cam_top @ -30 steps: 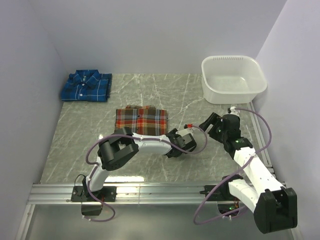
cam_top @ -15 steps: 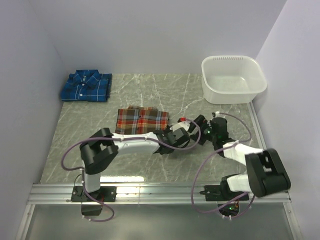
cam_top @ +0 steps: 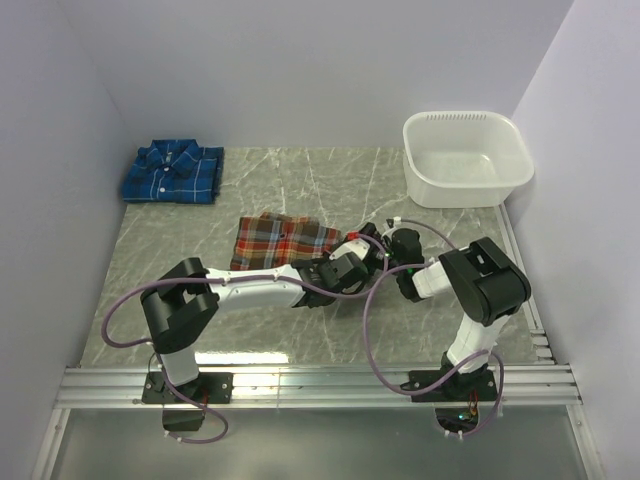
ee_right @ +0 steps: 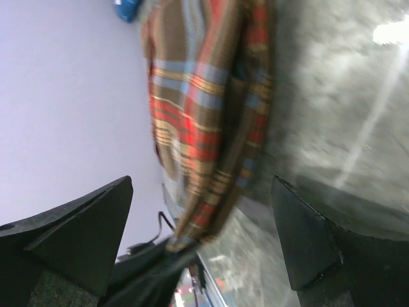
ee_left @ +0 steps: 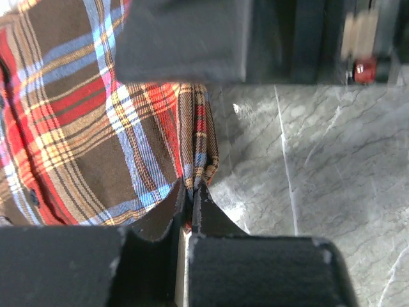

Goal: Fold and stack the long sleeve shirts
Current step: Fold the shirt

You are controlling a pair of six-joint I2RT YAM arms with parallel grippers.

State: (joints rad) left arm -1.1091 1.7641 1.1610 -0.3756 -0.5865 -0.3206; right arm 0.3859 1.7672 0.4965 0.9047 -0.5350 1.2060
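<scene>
We saw the red shirt (cam_top: 280,238) lying folded near the middle of the worktop (cam_top: 300,330), its right edge lifted slightly and rumpled. The left gripper (ee_left: 190,195) was closed tight on that edge. In the left wrist view its two fingers met with a fold of plaid pinched between them, the cloth rising from the grip while the rest of the shirt spread away to the left. Grey marbled worktop lay bare to the right of the pinch.

The right gripper (ee_right: 201,182) stood just beside the left one at the shirt's right edge, and both wrists were crowded together in the top view. Its fingers were spread wide and held nothing. In the right wrist view the bunched edge of the red shirt showed in the gap ahead of them, but we could not tell whether either finger touched it.

The blue shirt (cam_top: 173,172) sat folded in the far left corner, well apart from the red one. A white tub (cam_top: 470,190) stood at the far right corner.
</scene>
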